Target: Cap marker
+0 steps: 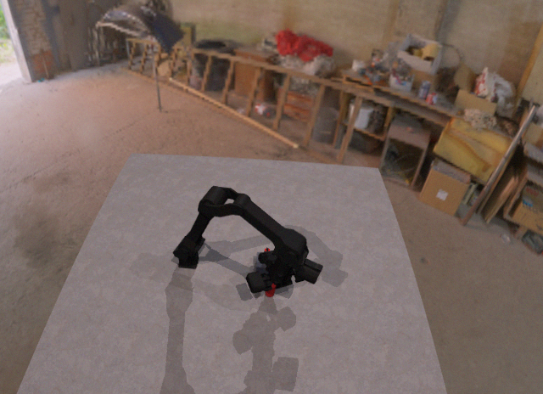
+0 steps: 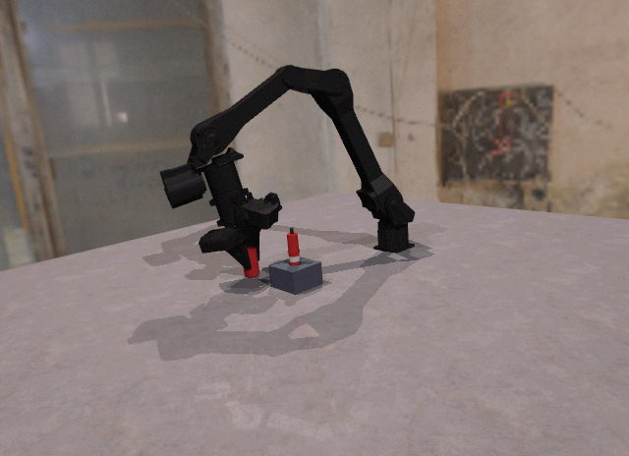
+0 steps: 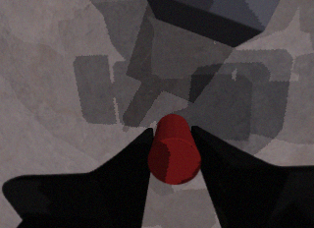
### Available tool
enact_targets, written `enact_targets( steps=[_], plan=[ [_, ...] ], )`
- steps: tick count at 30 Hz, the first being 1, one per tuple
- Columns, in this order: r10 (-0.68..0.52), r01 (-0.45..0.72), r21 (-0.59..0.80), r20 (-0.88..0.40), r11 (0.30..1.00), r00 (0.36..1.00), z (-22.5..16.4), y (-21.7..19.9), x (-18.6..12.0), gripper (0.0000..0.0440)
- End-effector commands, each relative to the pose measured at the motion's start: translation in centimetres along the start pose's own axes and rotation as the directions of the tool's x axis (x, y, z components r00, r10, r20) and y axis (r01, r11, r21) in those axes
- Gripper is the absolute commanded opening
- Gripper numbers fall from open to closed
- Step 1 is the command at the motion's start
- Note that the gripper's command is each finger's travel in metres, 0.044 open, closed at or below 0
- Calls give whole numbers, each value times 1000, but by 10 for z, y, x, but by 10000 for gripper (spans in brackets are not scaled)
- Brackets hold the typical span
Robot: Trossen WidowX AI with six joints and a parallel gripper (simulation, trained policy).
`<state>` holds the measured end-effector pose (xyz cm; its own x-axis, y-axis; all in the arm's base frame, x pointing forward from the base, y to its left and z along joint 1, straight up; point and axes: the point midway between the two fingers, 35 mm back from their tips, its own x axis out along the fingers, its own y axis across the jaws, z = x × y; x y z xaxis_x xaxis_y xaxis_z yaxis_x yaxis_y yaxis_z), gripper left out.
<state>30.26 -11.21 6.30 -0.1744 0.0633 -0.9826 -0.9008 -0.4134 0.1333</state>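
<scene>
The upright red plastic cap (image 1: 270, 293) (image 2: 252, 269) (image 3: 174, 161), pinched between the black gripper's (image 1: 271, 286) (image 2: 252, 264) (image 3: 173, 130) fingers beside the slate-blue holder block (image 1: 260, 268) (image 2: 295, 279) (image 3: 206, 26), might tilt if gripped unevenly, then catch on the uncapped, black-tipped red marker (image 1: 266, 250) (image 2: 293, 244) standing beyond.

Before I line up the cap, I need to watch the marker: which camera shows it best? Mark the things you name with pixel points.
Exterior: the marker (image 1: 266, 250) (image 2: 293, 244) stands upright in its block there, dark tip and white band in plain sight. Top shows only a bit of red beside the arm, which hides the rest. Wrist shows part of the block, no marker.
</scene>
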Motion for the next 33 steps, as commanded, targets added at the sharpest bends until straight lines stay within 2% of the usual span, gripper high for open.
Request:
enact_targets(
  steps=[1,15,33],
  plan=[
    [-24,23,-24,-41,999,999,-1,-1,-13,79],
    [-87,74,-112,-119,991,989,14,-12,-61,75],
    [-92,70,-204,-102,976,990,88,-24,-99,51]
  ],
)
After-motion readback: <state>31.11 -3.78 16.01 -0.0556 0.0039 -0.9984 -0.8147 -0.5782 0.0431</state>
